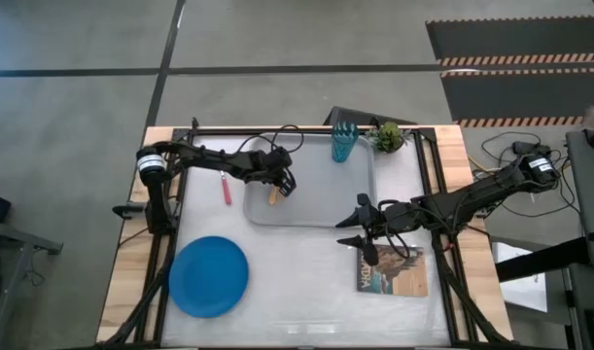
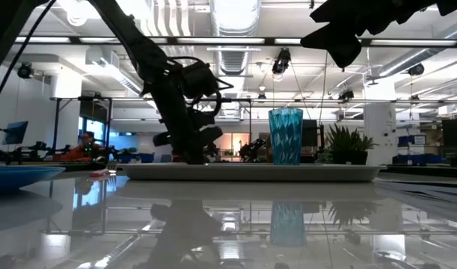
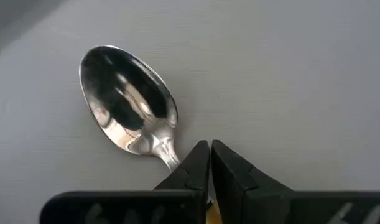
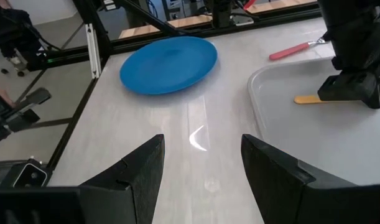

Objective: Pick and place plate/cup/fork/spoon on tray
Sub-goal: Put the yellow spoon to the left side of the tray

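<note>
The orange-handled spoon (image 3: 127, 102) lies on the floor of the grey tray (image 1: 316, 199), near its left end. My left gripper (image 1: 285, 185) stands over it, shut on it. The teal cup (image 1: 344, 144) stands upright on the tray's far right part. The pink-handled fork (image 1: 227, 188) lies on the table just left of the tray. The blue plate (image 1: 209, 275) lies flat at the near left. My right gripper (image 1: 352, 222) hangs open and empty above the table by the tray's near right corner, pointing left. My left gripper (image 3: 210, 152) is shut on the spoon's stem (image 3: 170, 157), just behind the bowl. The fingers come from above, pointing down. The spoon lies flat on the tray, bowl up. Its orange handle end (image 4: 309, 99) sticks out past the fingers.
A small potted plant (image 1: 387, 136) stands at the far edge beside the cup. A brown picture-covered book (image 1: 391, 269) lies near the right arm. Bare table shows between the plate and the book.
</note>
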`<action>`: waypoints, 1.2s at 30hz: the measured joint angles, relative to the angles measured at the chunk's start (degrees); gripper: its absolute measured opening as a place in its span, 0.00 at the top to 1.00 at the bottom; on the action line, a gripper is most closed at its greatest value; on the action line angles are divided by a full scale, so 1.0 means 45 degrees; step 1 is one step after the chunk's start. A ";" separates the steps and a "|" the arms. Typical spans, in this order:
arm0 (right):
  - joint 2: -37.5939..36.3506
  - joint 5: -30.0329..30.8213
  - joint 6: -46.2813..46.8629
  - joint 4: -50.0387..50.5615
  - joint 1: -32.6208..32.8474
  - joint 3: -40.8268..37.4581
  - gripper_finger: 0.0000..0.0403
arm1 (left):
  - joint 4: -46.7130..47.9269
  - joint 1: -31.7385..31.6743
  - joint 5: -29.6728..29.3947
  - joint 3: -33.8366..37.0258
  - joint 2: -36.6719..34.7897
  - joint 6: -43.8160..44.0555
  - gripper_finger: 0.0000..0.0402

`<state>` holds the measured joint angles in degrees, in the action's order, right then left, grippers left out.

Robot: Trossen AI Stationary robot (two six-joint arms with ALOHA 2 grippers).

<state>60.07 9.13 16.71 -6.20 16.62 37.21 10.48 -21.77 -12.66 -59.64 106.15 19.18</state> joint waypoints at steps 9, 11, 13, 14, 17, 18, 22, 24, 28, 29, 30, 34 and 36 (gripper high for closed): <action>0.0000 -0.0001 -0.0043 -0.0002 0.0000 -0.0005 0.50 | -0.0325 -0.0263 -0.1721 0.0054 -0.0001 0.0067 1.00; 0.0000 0.0003 -0.0015 -0.0002 0.0000 -0.0005 0.50 | -0.0331 -0.0374 -0.1895 0.0068 -0.0001 0.0242 1.00; 0.0000 0.0000 -0.0004 -0.0005 0.0000 -0.0005 0.50 | -0.0355 -0.0484 -0.1934 0.0104 -0.0001 0.0318 1.00; 0.0000 -0.0001 -0.0004 -0.0004 0.0000 -0.0005 0.50 | -0.0359 -0.0513 -0.1938 0.0139 -0.0001 0.0321 1.00; 0.0000 -0.0001 0.0001 -0.0005 0.0000 -0.0005 0.50 | -0.0335 -0.0579 -0.1959 0.0186 -0.0001 0.0297 1.00; 0.0000 -0.0001 0.0001 -0.0004 0.0000 -0.0005 0.50 | -0.0341 -0.0617 -0.1963 0.0196 -0.0005 0.0286 1.00; 0.0000 -0.0001 0.0003 -0.0005 0.0000 -0.0005 0.50 | -0.0335 -0.0865 -0.1985 0.0316 -0.0019 0.0287 1.00; 0.0000 -0.0001 0.0006 0.0000 0.0000 -0.0005 0.50 | -0.0273 -0.0986 -0.2056 0.0336 -0.0025 0.0302 1.00; 0.0000 -0.0001 0.0049 -0.0002 0.0000 -0.0005 0.50 | -0.0238 -0.1089 -0.2071 0.0403 -0.0040 0.0306 1.00; 0.0000 -0.0001 0.0049 0.0000 0.0000 -0.0005 0.50 | -0.0238 -0.1089 -0.2074 0.0403 -0.0045 0.0300 1.00; 0.0000 -0.0001 0.0049 -0.0005 0.0000 -0.0005 0.50 | -0.0224 -0.1089 -0.2071 0.0403 -0.0059 0.0282 1.00; 0.0000 -0.0001 0.0049 -0.0005 0.0000 -0.0005 0.50 | -0.0052 -0.1089 -0.2034 0.0426 -0.0222 0.0274 1.00; 0.0003 -0.0001 0.0065 -0.0005 0.0000 -0.0005 0.50 | 0.0011 -0.1083 -0.1982 0.0442 -0.0468 0.0257 1.00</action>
<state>60.09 9.13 17.00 -6.22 16.62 37.19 10.53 -26.65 -21.58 -57.65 104.05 20.34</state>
